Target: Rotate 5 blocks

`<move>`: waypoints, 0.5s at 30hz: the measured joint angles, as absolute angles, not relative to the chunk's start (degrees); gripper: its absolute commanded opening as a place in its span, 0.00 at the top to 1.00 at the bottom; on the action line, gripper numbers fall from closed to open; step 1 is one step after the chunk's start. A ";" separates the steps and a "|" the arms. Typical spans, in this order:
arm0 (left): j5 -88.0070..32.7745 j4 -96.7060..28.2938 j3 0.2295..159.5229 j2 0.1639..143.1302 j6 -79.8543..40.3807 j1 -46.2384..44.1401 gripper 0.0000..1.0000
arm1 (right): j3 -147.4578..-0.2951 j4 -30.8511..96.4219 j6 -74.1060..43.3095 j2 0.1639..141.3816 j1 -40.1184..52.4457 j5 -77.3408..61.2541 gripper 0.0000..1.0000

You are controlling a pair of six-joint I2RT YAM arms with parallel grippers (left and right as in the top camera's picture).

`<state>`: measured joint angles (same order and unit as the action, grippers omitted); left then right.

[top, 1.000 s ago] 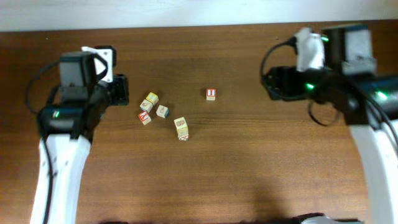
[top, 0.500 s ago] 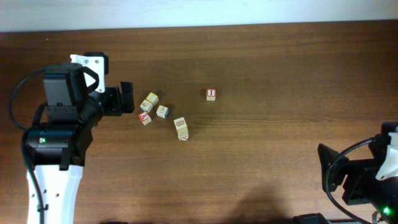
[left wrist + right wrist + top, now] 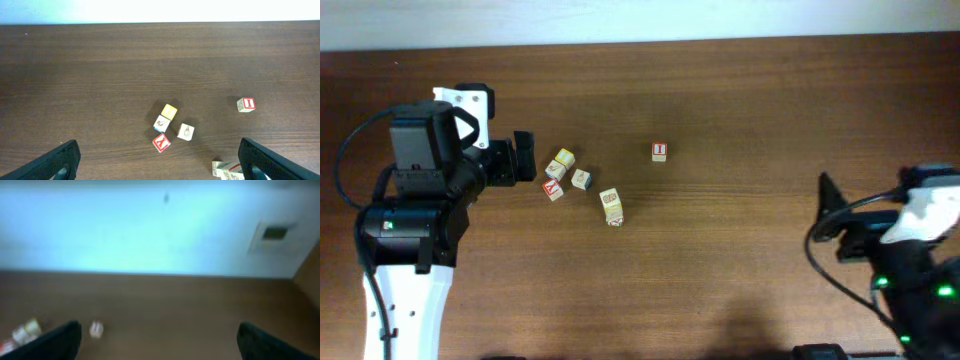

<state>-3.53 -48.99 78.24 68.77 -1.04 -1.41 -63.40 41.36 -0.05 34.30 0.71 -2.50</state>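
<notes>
Crowding is posing the main risk. Four blocks [image 3: 557, 168] are sitting bunched just beside the left gripper [image 3: 523, 158], which is hovering with its jaws spread wide and holding nothing. The yellow-topped block [image 3: 169, 111] is touching its neighbour. The red-Y block [image 3: 161, 143] and a picture block [image 3: 185, 131] are lying close by. Fingers closing on one block are therefore likely to be nudging or dragging another, turning it by accident or knocking it off its face. An off-centre grip could also be tipping a block onto a new side instead of turning it flat on the table [image 3: 740, 100]. The right gripper [image 3: 157, 335] is hanging well apart from everything, jaws equally wide and empty, and its view is blurred. Reaching in from there, it could be mistaking the red "I" cube [image 3: 660, 151], which is standing alone between the arms, for a task piece.

Counting is giving two arms, two grippers, one red "I" cube and four clustered blocks. One pale shape [image 3: 611, 207] is lying just beyond the cluster toward the table's middle. It is looking long enough to be one block or two touching, and I cannot tell which.
</notes>
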 measured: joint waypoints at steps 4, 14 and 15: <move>-3.53 -49.28 78.26 68.77 -1.04 -1.41 0.01 | -31.83 12.84 0.78 21.26 0.71 -6.24 0.01; -3.36 -49.08 78.32 68.84 -1.02 -1.41 0.01 | -1.37 -0.71 1.30 0.99 0.71 -7.68 0.01; -3.33 -49.04 78.32 68.84 -1.02 -1.41 0.01 | -1.08 0.45 1.32 0.86 0.71 -7.68 0.01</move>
